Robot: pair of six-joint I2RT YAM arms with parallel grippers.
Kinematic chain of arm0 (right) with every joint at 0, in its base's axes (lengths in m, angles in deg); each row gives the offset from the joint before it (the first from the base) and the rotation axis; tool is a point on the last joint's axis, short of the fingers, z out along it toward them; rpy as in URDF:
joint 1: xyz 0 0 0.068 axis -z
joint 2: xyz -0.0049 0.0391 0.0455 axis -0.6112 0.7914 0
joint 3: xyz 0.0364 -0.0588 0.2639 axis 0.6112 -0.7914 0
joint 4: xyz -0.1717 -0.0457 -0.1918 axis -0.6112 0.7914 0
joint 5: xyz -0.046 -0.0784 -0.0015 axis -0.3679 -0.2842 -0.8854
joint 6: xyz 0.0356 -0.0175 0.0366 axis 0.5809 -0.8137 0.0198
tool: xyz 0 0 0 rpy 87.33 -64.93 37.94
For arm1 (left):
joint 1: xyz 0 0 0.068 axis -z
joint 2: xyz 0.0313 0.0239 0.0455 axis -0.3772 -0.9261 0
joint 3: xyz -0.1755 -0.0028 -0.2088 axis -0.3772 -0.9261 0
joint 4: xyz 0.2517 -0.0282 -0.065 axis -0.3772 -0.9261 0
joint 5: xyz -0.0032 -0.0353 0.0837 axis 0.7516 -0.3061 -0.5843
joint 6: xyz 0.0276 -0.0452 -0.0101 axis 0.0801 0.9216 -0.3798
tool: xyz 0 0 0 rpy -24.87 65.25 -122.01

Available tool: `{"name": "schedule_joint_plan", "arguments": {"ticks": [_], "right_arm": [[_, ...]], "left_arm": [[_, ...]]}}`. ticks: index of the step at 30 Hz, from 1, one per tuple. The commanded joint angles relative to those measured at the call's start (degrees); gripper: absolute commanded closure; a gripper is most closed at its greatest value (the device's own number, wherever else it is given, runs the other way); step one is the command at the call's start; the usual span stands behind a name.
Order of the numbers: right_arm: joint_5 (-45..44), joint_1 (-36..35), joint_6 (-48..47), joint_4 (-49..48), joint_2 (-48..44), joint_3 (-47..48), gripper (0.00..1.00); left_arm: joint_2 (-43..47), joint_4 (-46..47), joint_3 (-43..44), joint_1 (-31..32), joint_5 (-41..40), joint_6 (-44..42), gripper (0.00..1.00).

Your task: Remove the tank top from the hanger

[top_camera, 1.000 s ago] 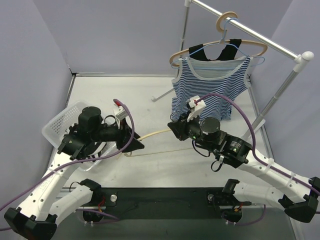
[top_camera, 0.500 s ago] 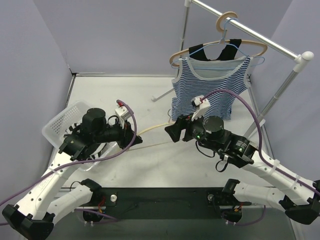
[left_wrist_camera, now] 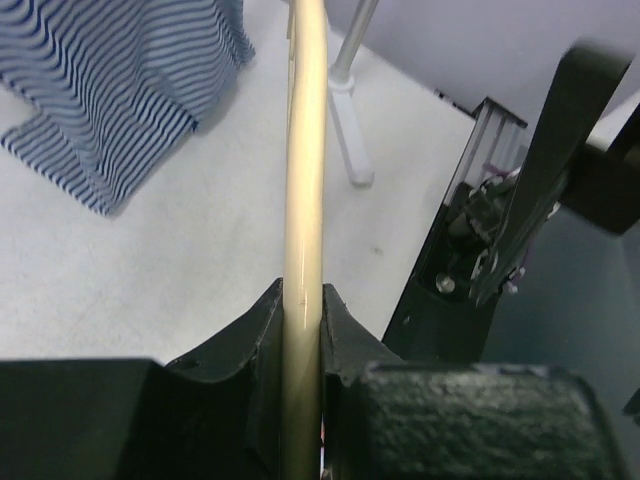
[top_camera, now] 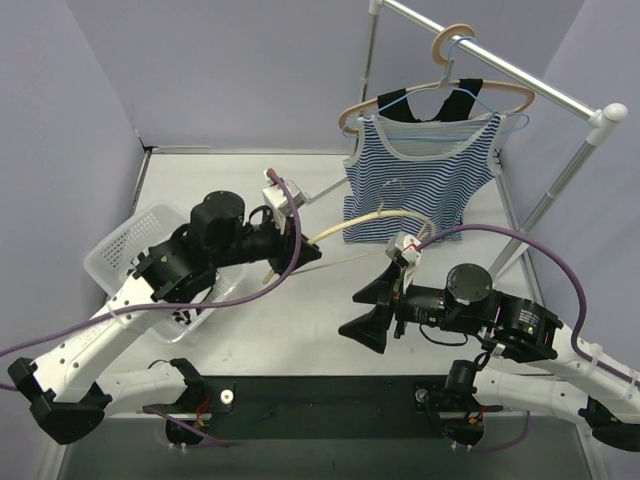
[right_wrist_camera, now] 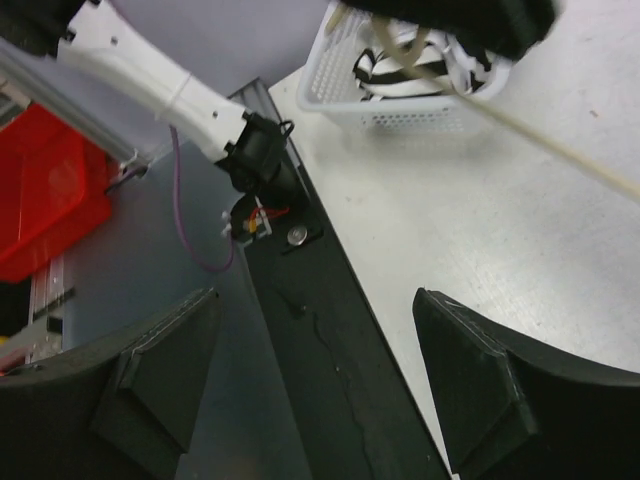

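A blue-and-white striped tank top (top_camera: 420,185) hangs on a blue hanger (top_camera: 510,97) on the rail at the back right; in the left wrist view the tank top (left_wrist_camera: 120,90) shows at upper left. My left gripper (top_camera: 305,252) is shut on a second, bare cream hanger (top_camera: 370,217), raised off the table, its arm running up between the fingers (left_wrist_camera: 303,200). My right gripper (top_camera: 370,315) stands open over the table's near edge, apart from the bare hanger, with nothing between its fingers (right_wrist_camera: 160,380).
A white basket (top_camera: 115,245) with black-and-white cloth sits at the left, also seen in the right wrist view (right_wrist_camera: 400,110). The clothes rack (top_camera: 560,170) stands at the right, its foot (top_camera: 325,190) reaching toward the table's middle. A black garment (top_camera: 440,105) hangs behind the tank top.
My right gripper opened, let go of the bare hanger and drew back toward the near edge. My left gripper closed on that hanger and lifted it up and to the right.
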Motion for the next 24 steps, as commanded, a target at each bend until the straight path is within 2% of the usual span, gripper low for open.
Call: {"name": "schedule_joint_plan", "arguments": {"ticks": [1, 8, 16, 24], "right_arm": [[3.2, -2.0, -3.9, 3.0, -2.7, -2.5, 0.2], [8.3, -2.5, -2.2, 2.8, -6.7, -3.0, 0.2], [5.7, -2.8, -2.3, 2.8, -12.3, -3.5, 0.19], [4.5, -2.9, -2.6, 6.5, -13.8, -1.7, 0.19]], "left_arm": [[-6.0, 9.9, 10.0, 3.8, -5.8, 0.6, 1.0], [-19.2, 13.3, 24.7, 7.4, -11.2, -0.7, 1.0], [-35.2, 14.7, 45.4, 8.8, -8.2, -1.5, 1.0], [-50.1, 10.4, 64.4, 9.0, -7.9, -0.6, 1.0]]}}
